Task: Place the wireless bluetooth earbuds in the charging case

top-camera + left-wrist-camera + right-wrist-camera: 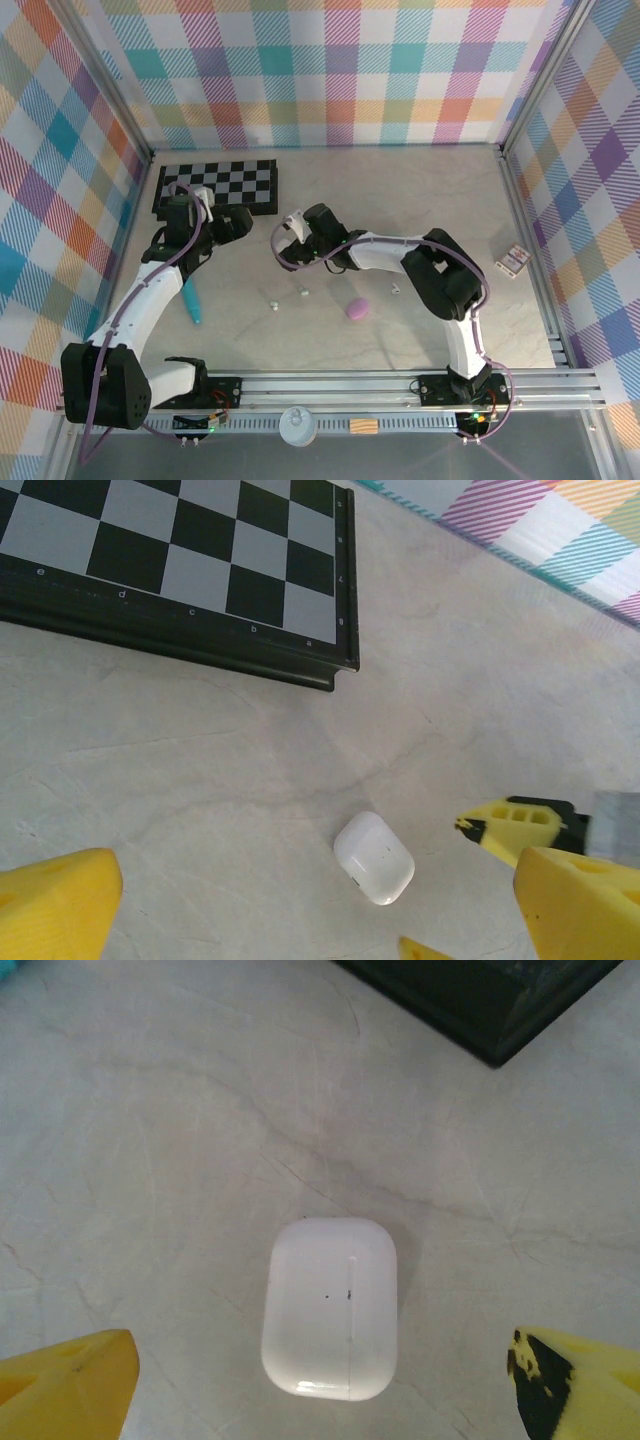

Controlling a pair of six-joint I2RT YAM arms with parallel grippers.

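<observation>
A white charging case [330, 1307] lies shut and flat on the marble table, straight below my right gripper [320, 1390]. That gripper is open, its yellow fingers [62, 1380] standing wide on either side of the case without touching it. In the left wrist view the same case [374, 857] lies ahead of my open left gripper [320, 925], and a yellow fingertip of the right gripper [515, 825] pokes in beside it. Tiny white earbuds [272, 303] [303, 291] [395, 289] lie loose on the table nearer the arm bases. From above, the left gripper [235, 228] and right gripper [283, 240] face each other.
A black chessboard [218, 185] lies at the back left, its corner [335, 675] close to the case. A teal cylinder [192, 300] lies under the left arm. A purple pebble-shaped case [357, 309] sits in front, and a small card box [512, 262] at the right wall.
</observation>
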